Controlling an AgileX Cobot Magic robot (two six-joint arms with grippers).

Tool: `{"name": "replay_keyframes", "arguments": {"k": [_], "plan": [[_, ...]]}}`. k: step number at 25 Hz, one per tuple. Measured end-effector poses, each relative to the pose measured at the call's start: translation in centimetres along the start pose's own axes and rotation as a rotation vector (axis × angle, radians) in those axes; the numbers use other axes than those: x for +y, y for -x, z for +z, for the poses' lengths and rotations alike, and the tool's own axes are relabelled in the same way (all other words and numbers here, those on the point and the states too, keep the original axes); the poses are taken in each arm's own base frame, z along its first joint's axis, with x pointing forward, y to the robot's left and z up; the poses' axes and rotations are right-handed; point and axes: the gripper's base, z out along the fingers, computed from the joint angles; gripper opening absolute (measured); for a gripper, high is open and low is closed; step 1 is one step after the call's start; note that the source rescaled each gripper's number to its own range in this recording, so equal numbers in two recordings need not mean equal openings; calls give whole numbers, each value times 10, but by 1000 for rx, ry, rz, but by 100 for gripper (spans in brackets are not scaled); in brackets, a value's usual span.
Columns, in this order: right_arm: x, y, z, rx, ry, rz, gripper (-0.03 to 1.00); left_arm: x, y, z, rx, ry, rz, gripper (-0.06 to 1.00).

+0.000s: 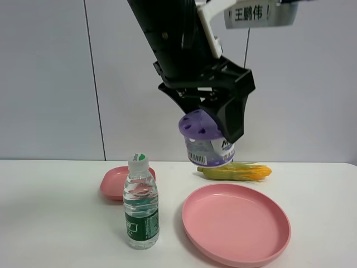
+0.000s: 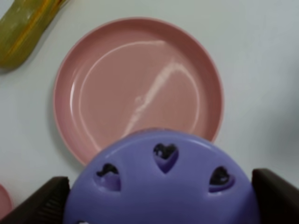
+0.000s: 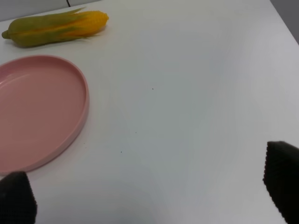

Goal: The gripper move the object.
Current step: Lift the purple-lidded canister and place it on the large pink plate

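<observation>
left gripper is pinching the object — a squat round can with a smooth purple domed lid pierced by heart-shaped holes and a glossy white-and-purple label — one dark finger pressed to each side. it hangs clear of the white table, dome up, axis near vertical with a slight lean (lid tipped a touch to the high view's left). below it is the glossy round pink plate; behind, a yellow-green ear of corn lies crosswise. a clear water bottle stands upright beside the plate. right gripper is spread wide — nothing between its textured tips.
</observation>
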Motion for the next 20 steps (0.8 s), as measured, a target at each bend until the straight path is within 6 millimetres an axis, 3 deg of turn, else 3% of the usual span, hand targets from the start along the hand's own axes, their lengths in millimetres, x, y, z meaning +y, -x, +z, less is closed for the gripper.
{"name": "replay_keyframes", "arguments": {"k": [12, 20], "plan": [[0, 0, 0, 0, 0, 0, 100, 6, -1, 78, 63, 5, 54, 1], [0, 0, 0, 0, 0, 0, 100, 7, 1, 111, 83, -1, 70, 1]]}}
